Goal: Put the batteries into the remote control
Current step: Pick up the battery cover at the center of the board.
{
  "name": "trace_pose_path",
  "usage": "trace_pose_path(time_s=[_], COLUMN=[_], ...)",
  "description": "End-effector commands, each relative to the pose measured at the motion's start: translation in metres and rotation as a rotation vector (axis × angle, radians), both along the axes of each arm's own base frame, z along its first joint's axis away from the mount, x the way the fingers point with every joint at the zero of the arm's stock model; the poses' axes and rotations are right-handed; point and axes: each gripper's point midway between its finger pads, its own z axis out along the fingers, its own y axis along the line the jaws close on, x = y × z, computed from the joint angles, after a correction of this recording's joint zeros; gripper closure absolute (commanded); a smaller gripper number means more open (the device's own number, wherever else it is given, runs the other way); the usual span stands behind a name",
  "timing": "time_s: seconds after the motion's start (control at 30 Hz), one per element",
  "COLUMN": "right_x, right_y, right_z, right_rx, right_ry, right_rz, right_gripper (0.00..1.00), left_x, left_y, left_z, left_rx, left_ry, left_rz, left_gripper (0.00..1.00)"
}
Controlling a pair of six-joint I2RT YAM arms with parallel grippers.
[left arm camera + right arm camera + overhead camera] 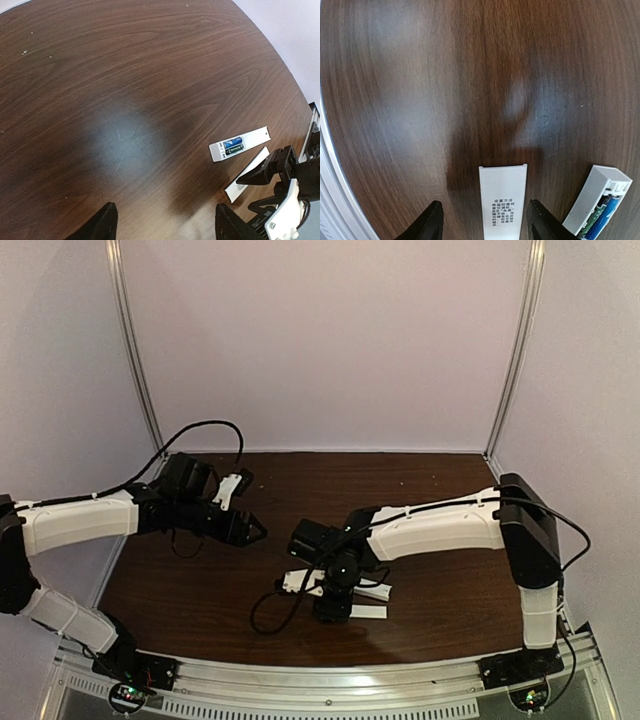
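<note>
The remote control is white, batteries blue and green, cover strip white with black print, table dark woodgrain.

White remote control lying flat, blue and green batteries apparently seated inside it

The remote lies on the desk, right of centre, with two batteries side by side in its recess. The cover lies just near of it, not touching. The right hand hangs over the cover, one finger on each side. The left hand is well to the left.
</note>
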Motion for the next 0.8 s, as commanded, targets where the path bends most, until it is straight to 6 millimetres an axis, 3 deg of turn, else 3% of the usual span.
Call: trace_pose_path(time_s=[0.0,0.37,0.63,0.77], right_x=[-0.001,-0.001,0.01,0.014], right_y=[-0.007,-0.008,-0.016,-0.007], right_z=[-0.01,-0.031,-0.034,-0.021], right_rx=[-0.078,-0.136,-0.16,-0.122], right_ry=[0.006,0.055,0.04,0.023], right_rz=[0.03,0.045,0.014,-0.004], right_gripper=[0.42,0.44,0.65,0.75], left_x=[0.002,0.001,0.004,0.007], left_y=[0.0,0.0,0.003,0.004], left_z=[0.007,0.008,0.006,0.013], left_rx=[-0.035,-0.047,-0.037,-0.063], left_ry=[-0.023,-0.03,-0.033,-0.039], left_rz=[0.013,0.014,0.034,0.056], left_gripper=[0.32,0.32,0.32,0.27])
